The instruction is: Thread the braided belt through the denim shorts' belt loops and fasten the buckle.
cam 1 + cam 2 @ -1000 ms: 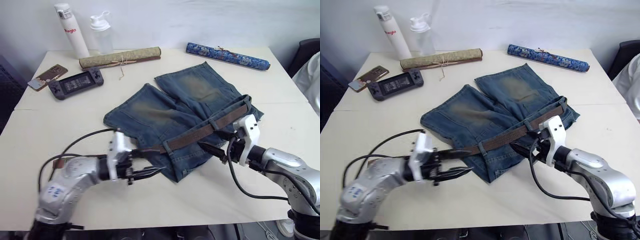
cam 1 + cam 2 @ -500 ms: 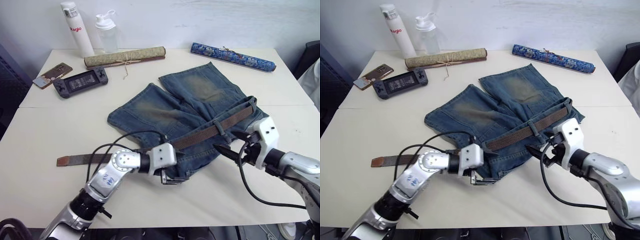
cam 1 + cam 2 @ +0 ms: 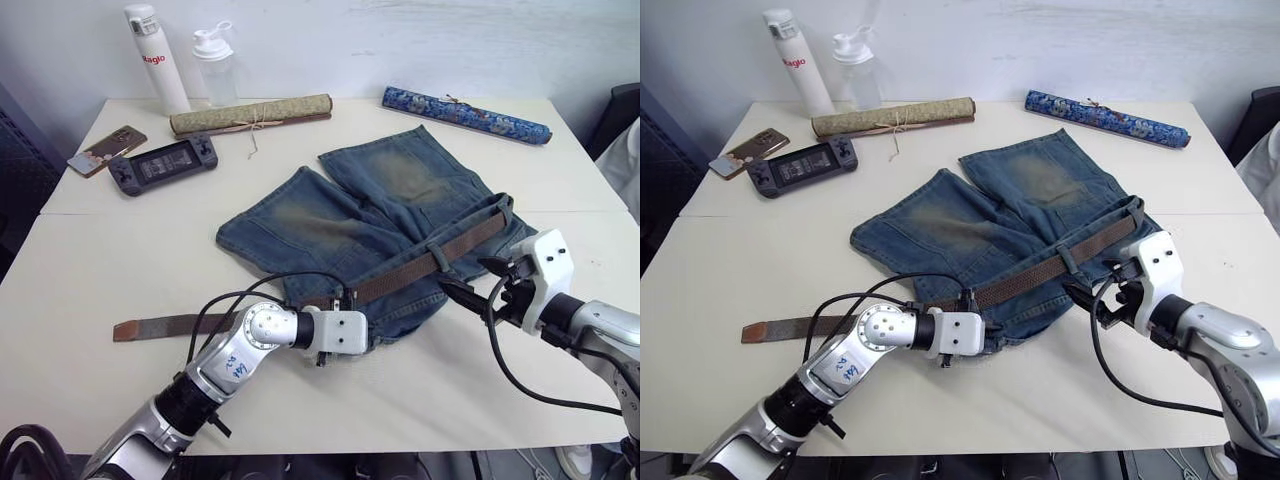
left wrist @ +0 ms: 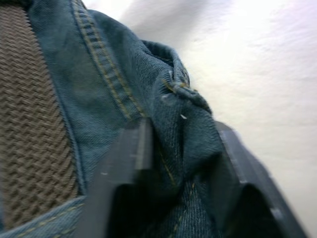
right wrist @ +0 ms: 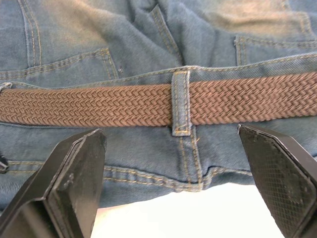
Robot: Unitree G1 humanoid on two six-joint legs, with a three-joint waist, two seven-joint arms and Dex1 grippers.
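Pinching the shorts' (image 3: 380, 215) waistband edge, my left gripper (image 4: 178, 163) has denim bunched between its fingers. My right gripper (image 5: 173, 198) hangs spread wide by a belt loop (image 5: 181, 104). Belt (image 3: 430, 262) runs through the waistband, its tail on the table (image 3: 90, 270).

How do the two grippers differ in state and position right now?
The left gripper has its fingers closed around a fold of the denim shorts at the waistband edge; the right gripper is open, holding nothing, hovering before a belt loop. Both are at the waistband, beside the braided belt.
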